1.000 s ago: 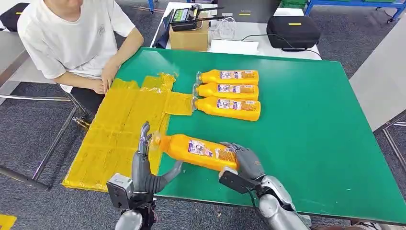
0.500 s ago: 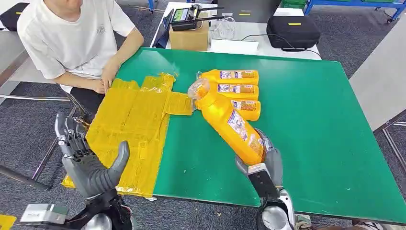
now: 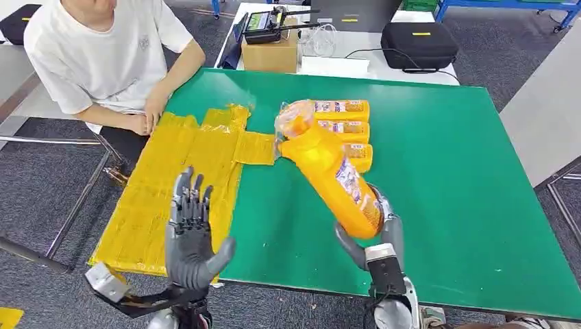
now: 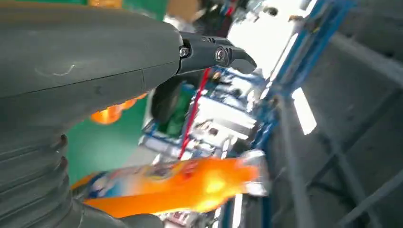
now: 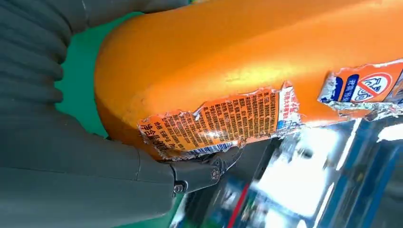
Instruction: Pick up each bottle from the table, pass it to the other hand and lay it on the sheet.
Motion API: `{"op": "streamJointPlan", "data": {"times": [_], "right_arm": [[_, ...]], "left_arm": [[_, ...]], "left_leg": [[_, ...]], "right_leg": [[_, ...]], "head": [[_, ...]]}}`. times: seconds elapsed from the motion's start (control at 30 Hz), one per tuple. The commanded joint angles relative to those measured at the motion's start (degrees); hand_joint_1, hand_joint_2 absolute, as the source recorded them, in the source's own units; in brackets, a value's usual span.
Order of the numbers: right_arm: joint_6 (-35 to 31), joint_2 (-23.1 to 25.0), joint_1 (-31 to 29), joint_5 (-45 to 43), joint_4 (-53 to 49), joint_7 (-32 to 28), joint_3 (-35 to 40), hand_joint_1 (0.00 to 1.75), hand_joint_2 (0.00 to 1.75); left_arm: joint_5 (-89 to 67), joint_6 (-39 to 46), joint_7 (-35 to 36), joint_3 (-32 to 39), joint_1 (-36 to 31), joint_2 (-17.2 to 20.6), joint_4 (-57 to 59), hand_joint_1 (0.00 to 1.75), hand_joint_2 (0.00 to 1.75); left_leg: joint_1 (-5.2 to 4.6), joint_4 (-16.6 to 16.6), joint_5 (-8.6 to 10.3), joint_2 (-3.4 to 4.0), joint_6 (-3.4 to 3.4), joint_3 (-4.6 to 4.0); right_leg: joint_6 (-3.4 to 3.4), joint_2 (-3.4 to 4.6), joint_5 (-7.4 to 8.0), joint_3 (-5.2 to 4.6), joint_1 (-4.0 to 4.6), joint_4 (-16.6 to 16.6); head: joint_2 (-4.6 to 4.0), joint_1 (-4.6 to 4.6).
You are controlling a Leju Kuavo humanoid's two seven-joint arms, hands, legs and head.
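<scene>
One orange bottle (image 3: 337, 181) is held raised above the green table (image 3: 452, 178) by the right hand (image 3: 373, 236), the empty left hand (image 3: 192, 236) is spread, three bottles (image 3: 339, 127) remain, and the yellow sheet (image 3: 171, 185) lies bare.

A green table (image 3: 438, 164) stands on grey patterned carpet (image 3: 41, 185). Behind it is a white table (image 3: 356, 48) carrying a cardboard box (image 3: 270, 53), a black case (image 3: 419, 44), a coil of cable (image 3: 316, 40) and what may be a controller with a screen (image 3: 264, 24). A person in a white shirt (image 3: 103, 58) sits at the left. Blue frame legs (image 3: 507, 5) show at the far edge.
</scene>
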Motion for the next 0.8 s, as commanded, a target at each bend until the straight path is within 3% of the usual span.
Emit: {"op": "streamJointPlan", "data": {"times": [0.03,0.4,0.67,0.8], "right_arm": [[5.8,0.6,-2.8,-1.2,2.0,0.7,10.3,1.75,1.75],[6.0,0.4,-4.0,-0.5,4.4,0.9,13.0,1.75,1.75],[11.3,0.1,-6.6,-0.4,11.1,-3.4,22.1,1.75,1.75],[13.2,-0.1,-8.4,0.3,14.1,-3.0,24.8,1.75,1.75]], "left_arm": [[-2.9,4.6,6.0,2.9,-6.5,-0.4,11.1,0.00,1.75],[-3.8,3.5,6.2,5.1,-6.9,-1.7,11.9,0.00,1.75],[-7.3,2.4,3.3,3.9,-9.6,-1.6,9.7,0.00,1.75],[-7.0,-3.1,-0.5,1.2,-9.2,0.4,5.7,0.00,1.75]], "left_leg": [[0.02,-0.1,0.02,-0.03,0.12,0.13],[0.03,-0.1,-0.01,0.02,0.15,0.16],[0.07,-0.1,0.02,0.00,0.10,0.06],[0.09,-0.1,0.01,0.06,0.14,0.11]], "right_leg": [[-0.24,0.00,0.02,0.12,0.07,-0.1],[-0.25,0.07,0.02,0.18,0.07,-0.1],[-0.25,0.03,0.04,0.08,0.11,-0.1],[-0.28,0.10,0.06,0.12,0.13,-0.1]], "head": [[0.00,-0.02],[0.00,-0.02],[0.00,-0.02],[0.00,-0.02]]}}
